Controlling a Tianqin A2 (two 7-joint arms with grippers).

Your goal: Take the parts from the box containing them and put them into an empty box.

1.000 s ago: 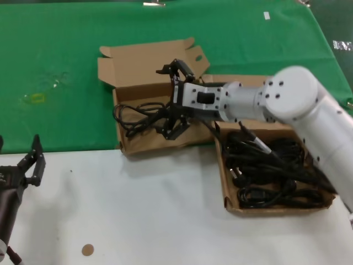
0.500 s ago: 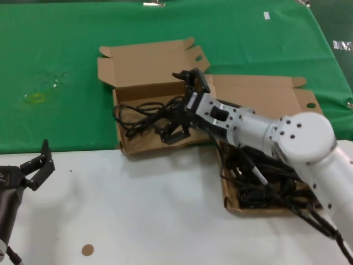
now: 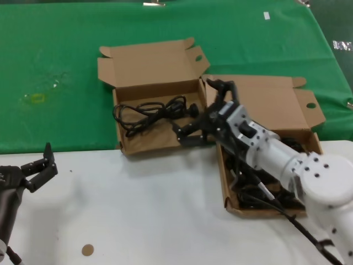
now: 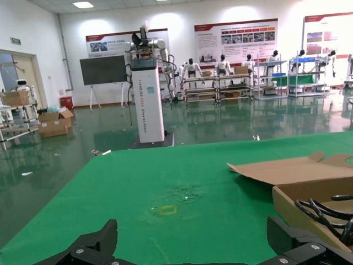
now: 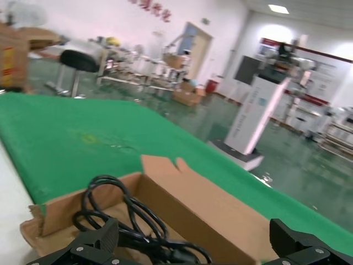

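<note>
The smaller brown box (image 3: 128, 144) stands at the back left with its lid up. One black cord (image 3: 148, 112) lies looped in its tray. The larger box (image 3: 230, 205) stands to its right with several black cords (image 3: 251, 194) in it, mostly hidden under my right arm. My right gripper (image 3: 203, 110) is open and empty, at the edge where the two boxes meet. In the right wrist view (image 5: 196, 243) the cord (image 5: 124, 218) lies just beyond its fingertips (image 5: 105, 236). My left gripper (image 3: 37, 167) is open and empty, low over the white table at the near left.
A green cloth (image 3: 66, 49) covers the back of the table and the front is white (image 3: 154, 210). The larger box's lid (image 3: 276, 102) lies open behind it. A small brown disc (image 3: 87, 250) lies near the front left. The left wrist view shows the smaller box (image 4: 309, 196) close by at the right edge.
My right gripper has drawn back to the right from over the smaller box, leaving the cord lying in its tray. My left gripper has shifted slightly right.
</note>
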